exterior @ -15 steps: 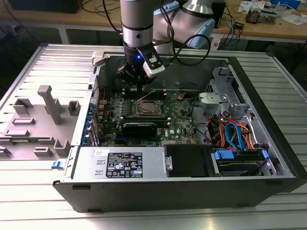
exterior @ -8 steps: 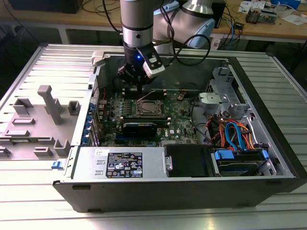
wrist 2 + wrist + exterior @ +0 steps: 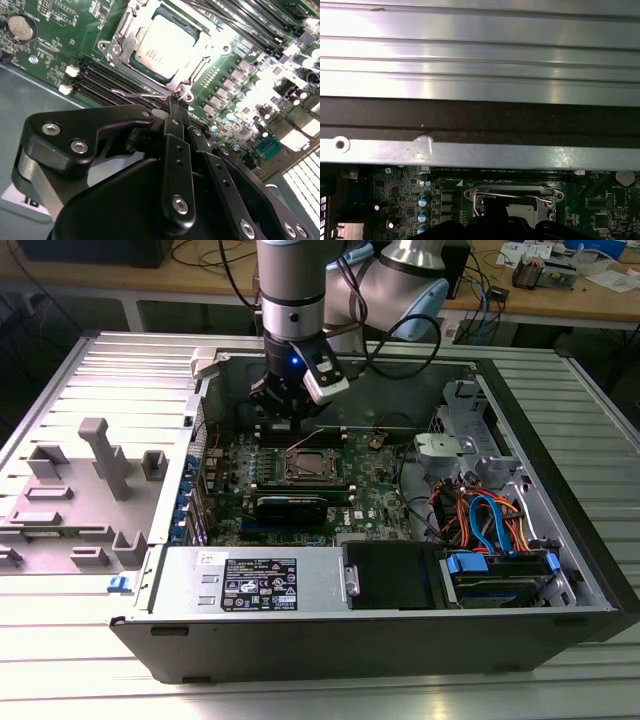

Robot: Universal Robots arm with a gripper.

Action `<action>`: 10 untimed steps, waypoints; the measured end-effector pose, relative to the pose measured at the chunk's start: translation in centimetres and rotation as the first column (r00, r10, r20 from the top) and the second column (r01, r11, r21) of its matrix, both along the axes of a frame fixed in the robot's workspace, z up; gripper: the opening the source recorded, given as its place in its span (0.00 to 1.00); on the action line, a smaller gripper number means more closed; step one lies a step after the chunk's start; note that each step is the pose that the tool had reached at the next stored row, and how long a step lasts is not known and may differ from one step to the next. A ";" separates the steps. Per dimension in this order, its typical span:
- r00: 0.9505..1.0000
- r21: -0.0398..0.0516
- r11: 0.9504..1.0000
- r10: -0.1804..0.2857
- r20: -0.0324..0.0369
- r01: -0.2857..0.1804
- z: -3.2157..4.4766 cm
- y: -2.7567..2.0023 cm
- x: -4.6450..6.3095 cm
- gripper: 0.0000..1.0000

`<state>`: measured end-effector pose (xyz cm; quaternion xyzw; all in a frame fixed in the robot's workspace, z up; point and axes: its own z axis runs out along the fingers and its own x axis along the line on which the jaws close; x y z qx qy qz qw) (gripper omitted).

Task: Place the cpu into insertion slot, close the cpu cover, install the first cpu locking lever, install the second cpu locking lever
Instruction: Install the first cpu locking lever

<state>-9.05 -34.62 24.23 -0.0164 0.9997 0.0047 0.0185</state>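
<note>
Cpu cover (image 3: 122,40) lies over chip (image 3: 165,45); my gripper (image 3: 175,102), fingers pinched narrow, sits nr locking lever (image 3: 135,93).

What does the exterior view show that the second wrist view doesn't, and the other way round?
Exterior view: the whole computer case, the grey fixture tray beside it, blue and orange cables. Second wrist view: the cpu, its silvery top framed by the cpu cover. Both: the gripper near the insertion slot on the green board.
</note>
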 end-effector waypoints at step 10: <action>1.000 -0.001 1.000 -0.002 0.000 0.002 -0.53 0.75 0.3 0.11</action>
